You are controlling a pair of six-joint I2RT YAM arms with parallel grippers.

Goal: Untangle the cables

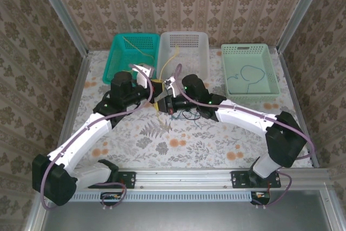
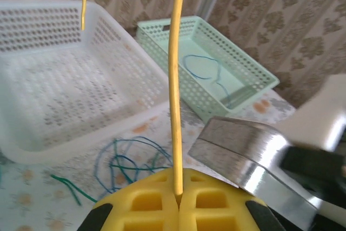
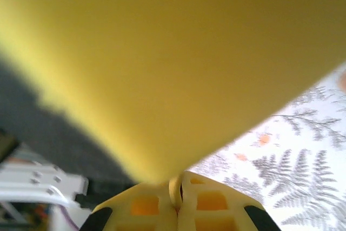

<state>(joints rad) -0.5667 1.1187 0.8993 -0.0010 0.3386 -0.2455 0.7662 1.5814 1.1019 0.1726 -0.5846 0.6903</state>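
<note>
The yellow cable rises straight from the left gripper, jaws clamped on it. Blue and green cables lie tangled beside the white basket. The right gripper has its jaws together, perhaps pinching the same strand. Hard pulling could cinch the tangle.

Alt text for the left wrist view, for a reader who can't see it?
The left gripper is shut on a yellow cable that rises straight up out of frame. Beyond it, blue and green cables lie tangled on the table before a white basket, and a pale green basket holds a dark blue cable.
</note>
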